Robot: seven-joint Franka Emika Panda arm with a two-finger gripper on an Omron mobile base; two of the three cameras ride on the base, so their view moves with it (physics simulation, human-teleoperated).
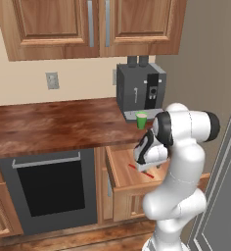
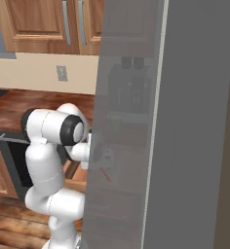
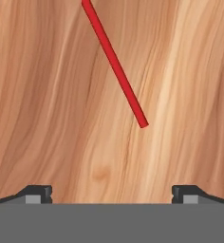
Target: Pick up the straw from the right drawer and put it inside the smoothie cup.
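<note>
The straw (image 3: pixel 115 63) is a thin, straight red stick lying flat on the pale wood floor of the right drawer (image 3: pixel 47 104). In the hand view it slants from the top edge down to a blunt end ahead of the fingers, nearer the right-hand tip but apart from both. The gripper (image 3: pixel 112 192) hovers above the drawer floor with its fingertips (image 3: pixel 38 193) spread wide, gripping nothing and touching nothing. From the left base view the gripper (image 1: pixel 146 164) hangs over the pulled-out right drawer (image 1: pixel 129 184), with the straw (image 1: pixel 139 170) just beneath it. Beyond the fingers, up on the brown counter (image 1: pixel 49 125), the smoothie cup (image 1: pixel 141 120) stands upright against the dark coffee machine (image 1: pixel 139 88).
</note>
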